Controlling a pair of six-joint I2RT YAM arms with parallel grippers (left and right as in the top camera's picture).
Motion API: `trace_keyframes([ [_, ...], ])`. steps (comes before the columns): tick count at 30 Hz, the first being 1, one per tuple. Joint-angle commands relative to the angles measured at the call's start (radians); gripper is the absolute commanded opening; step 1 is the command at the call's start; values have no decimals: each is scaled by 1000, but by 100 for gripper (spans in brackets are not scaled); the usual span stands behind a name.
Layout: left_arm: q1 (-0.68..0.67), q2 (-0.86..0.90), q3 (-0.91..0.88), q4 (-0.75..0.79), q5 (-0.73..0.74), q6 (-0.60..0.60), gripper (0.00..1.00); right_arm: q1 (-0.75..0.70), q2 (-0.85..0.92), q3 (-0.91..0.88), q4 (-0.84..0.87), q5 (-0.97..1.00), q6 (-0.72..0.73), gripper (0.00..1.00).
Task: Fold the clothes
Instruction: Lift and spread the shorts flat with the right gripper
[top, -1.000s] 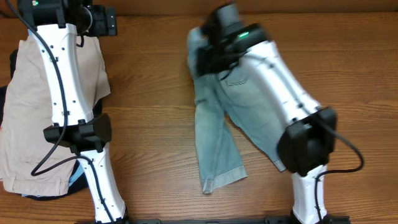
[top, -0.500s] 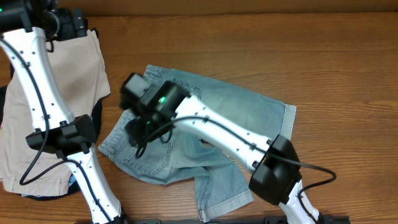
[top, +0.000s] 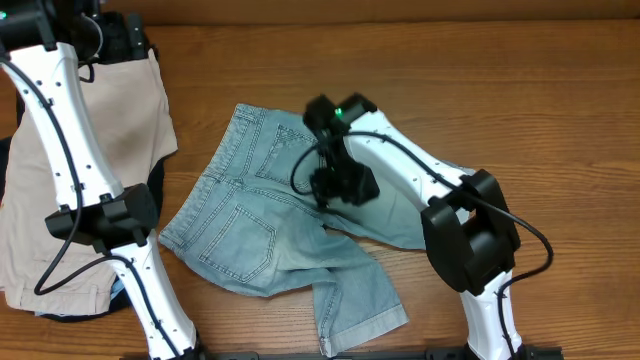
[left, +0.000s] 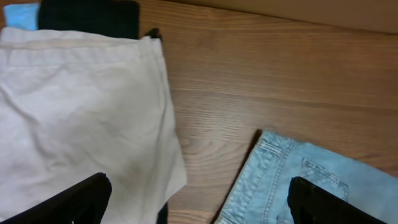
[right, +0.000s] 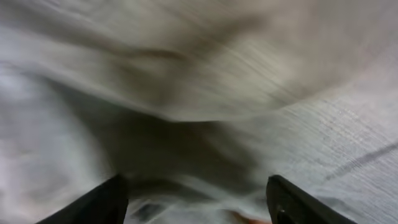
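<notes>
Denim fills the gap between the fingers of the right gripper (right: 198, 185), which stand wide apart just above the shorts (top: 240, 225). Blur hides any contact, but nothing looks pinched. Outward from those fingers the shorts lie spread on the table (top: 520, 80), pockets up, with the waistband to their left, one leg running toward the robot and the other under the arm. No fold shows, so I judge the folding all to come. Farther off, the left gripper (left: 200, 186) hangs wide open and empty, with a beige garment (left: 81, 112) below one finger and the waistband corner below the other.
</notes>
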Motion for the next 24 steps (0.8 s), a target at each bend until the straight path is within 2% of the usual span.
trace_keyframes([
  [1, -30, -3, 8, 2, 23, 19, 94, -44, -21, -150, 74, 43, 85, 73],
  [8, -65, -2, 8, 2, 18, 19, 94, -134, -21, -257, 192, 44, 113, 72],
  [15, -77, -2, 8, 1, 9, 19, 95, -234, -19, -336, 412, 90, 111, 68],
  [20, -69, -2, 8, 5, 8, 19, 95, -317, -18, -332, 596, 99, 37, 66],
  [24, -60, -2, 8, 2, 8, 20, 96, -375, -18, -290, 676, 50, -21, 65],
])
